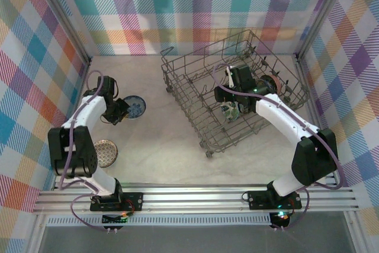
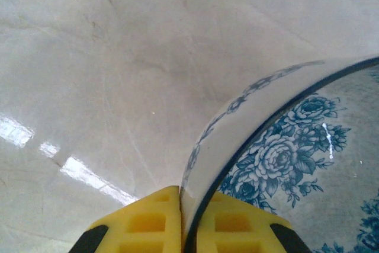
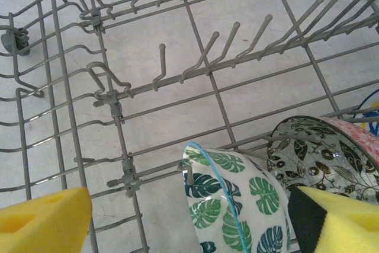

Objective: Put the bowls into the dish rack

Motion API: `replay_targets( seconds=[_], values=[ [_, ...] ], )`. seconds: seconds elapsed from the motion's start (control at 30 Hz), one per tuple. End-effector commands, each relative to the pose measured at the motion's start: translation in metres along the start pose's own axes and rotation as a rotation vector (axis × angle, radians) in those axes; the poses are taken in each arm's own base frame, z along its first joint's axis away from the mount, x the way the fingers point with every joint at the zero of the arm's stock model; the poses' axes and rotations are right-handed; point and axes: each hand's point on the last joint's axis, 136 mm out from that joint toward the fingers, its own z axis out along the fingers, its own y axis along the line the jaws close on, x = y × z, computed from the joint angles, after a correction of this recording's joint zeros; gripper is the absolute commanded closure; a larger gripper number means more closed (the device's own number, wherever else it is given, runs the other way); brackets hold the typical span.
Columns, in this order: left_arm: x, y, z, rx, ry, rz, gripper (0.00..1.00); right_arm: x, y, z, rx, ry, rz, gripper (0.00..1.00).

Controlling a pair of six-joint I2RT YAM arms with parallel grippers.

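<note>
The rack (image 1: 189,96) sits at the table's right, and the right arm reaches into it. Its right gripper (image 1: 228,90) stands wide open and holds nothing. In its wrist view the yellow pads (image 3: 44,220) flank a green-leaf bowl (image 3: 225,205) that stands on edge among the rack's tines (image 3: 207,69), just beside a dark-leaf bowl (image 3: 314,158) with a pink one (image 3: 361,137) behind it.

Well left of the rack, the left gripper (image 1: 121,111) is closed on the rim of a blue bowl (image 1: 135,106), with one pad inside the wall and one outside (image 2: 180,205). A tan bowl (image 1: 106,152) lies loose, nearer the arm bases than the rack is.

The likely trouble is that thin pinch: a glazed rim held at one spot may let the blue bowl (image 2: 296,164) swing or slip once it is lifted. The right arm also hangs over the rack and may crowd the way in, and pulling it back carelessly could tip the green-leaf bowl.

From above, the right arm covers much of the loaded row, so the count of bowls there is unclear. The left wrist view cuts off most of the blue bowl, and I cannot tell whether it rests on the table.
</note>
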Motion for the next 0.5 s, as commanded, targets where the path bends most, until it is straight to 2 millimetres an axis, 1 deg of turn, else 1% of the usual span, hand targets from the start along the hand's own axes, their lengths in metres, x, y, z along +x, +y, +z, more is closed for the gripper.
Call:
replay_targets(
  seconds=[0.0,0.13,0.23,0.37,0.47],
  values=[
    [-0.006,-0.026,-0.048,0.113,-0.116,0.071,0.95,-0.023,0.005,-0.007,-0.034,-0.045,0.027,0.13],
    [-0.007,-0.059,-0.094,0.199,-0.245,0.179,0.96,-0.044,0.013,-0.02,-0.148,-0.081,0.092,0.13],
    [-0.003,-0.092,-0.131,0.256,-0.336,0.277,0.96,-0.066,0.029,-0.036,-0.24,-0.125,0.072,0.14],
    [0.006,-0.141,-0.179,0.337,-0.455,0.407,0.98,-0.092,0.049,-0.062,-0.358,-0.178,0.045,0.17],
    [0.019,-0.177,-0.206,0.39,-0.512,0.507,0.98,-0.106,0.068,-0.087,-0.476,-0.23,0.015,0.19]
  ],
)
